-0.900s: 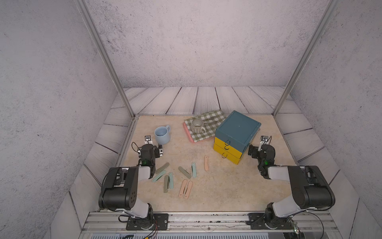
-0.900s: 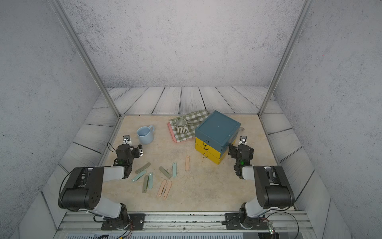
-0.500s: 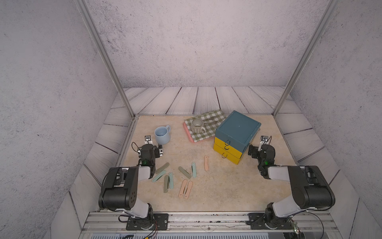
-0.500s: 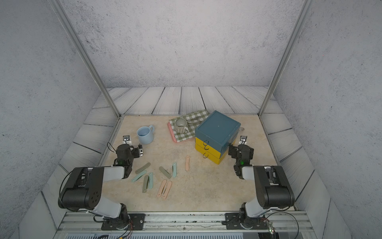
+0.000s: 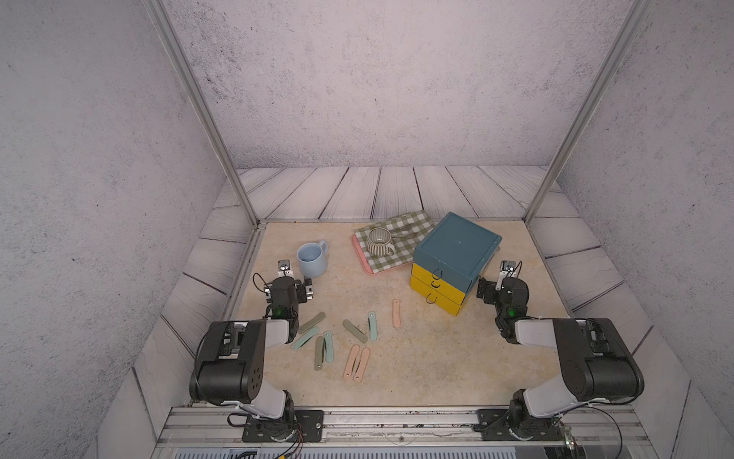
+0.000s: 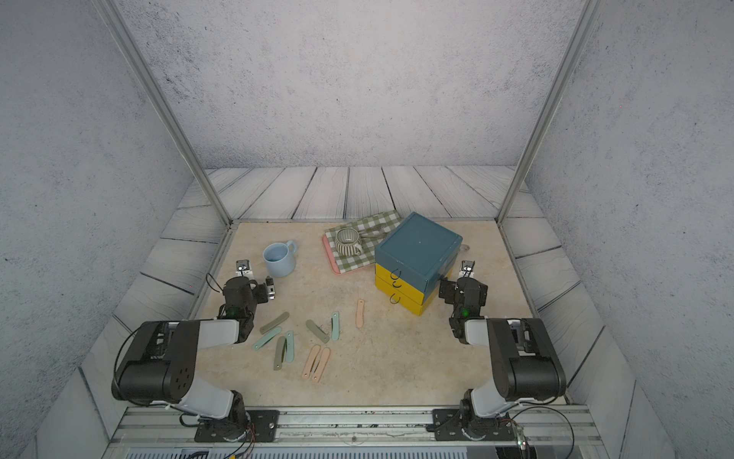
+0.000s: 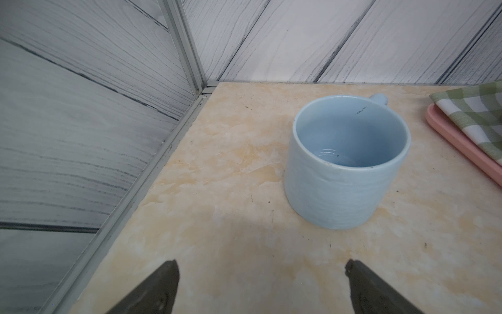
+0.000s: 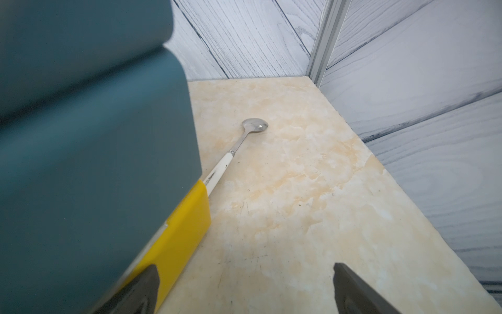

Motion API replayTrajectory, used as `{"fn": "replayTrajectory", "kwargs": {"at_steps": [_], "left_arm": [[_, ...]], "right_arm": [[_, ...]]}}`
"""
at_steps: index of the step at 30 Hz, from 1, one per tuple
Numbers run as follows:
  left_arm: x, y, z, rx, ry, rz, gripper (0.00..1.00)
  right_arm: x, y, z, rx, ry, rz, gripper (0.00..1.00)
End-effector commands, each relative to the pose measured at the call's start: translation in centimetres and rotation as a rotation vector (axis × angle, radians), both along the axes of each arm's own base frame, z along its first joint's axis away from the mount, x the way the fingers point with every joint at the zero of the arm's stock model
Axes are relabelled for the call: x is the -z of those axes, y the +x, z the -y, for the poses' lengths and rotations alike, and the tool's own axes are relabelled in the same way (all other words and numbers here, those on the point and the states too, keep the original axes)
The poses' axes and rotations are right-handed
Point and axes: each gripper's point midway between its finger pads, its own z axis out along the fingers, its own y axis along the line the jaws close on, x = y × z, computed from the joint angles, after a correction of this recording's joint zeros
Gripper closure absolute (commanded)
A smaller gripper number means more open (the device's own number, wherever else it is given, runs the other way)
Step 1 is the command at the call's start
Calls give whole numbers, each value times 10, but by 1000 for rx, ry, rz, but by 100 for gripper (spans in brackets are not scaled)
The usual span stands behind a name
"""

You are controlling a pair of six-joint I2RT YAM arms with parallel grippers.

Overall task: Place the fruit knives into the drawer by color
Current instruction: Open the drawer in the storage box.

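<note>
Fruit knives (image 5: 354,331), all nine, lie scattered on the beige marbled tabletop (image 5: 417,377) in front of the drawer (image 5: 456,246). Nothing has moved since a moment ago. Left gripper (image 7: 260,263) and right gripper (image 8: 244,266) both gape wide, empty. Grey speckled walls (image 5: 397,99) all round.

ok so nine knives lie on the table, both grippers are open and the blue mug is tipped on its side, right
No: the mug stands upright, mouth up, as the left wrist view shows. The rest holds: nine knives lie on the table, and the left gripper and right gripper are open.
</note>
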Motion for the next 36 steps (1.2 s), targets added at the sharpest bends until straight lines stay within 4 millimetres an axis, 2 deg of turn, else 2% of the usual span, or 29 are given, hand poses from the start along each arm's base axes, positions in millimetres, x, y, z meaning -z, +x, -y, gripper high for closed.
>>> {"fn": "replayTrajectory", "kwargs": {"at_steps": [1,23,25,27,29,33,36], "left_arm": [[-6,4,-4,-7,6,18,1],[-10,2,-7,-24,3,37,1],[-22,0,-13,-60,6,79,1],[-35,-3,-14,-71,7,61,1],[-59,-7,-16,-78,8,55,1],[-103,-26,-31,-211,-63,60,1],[-139,-41,-22,-207,-211,108,1]], "right_arm": [[-5,5,2,11,-12,15,1],[-6,4,3,18,-9,20,1],[-12,2,14,88,-10,31,1],[-19,0,14,82,-12,44,1],[-29,-6,24,153,-15,-25,1],[-60,-31,59,384,-74,-156,1],[-87,-61,74,502,-68,-113,1]]}}
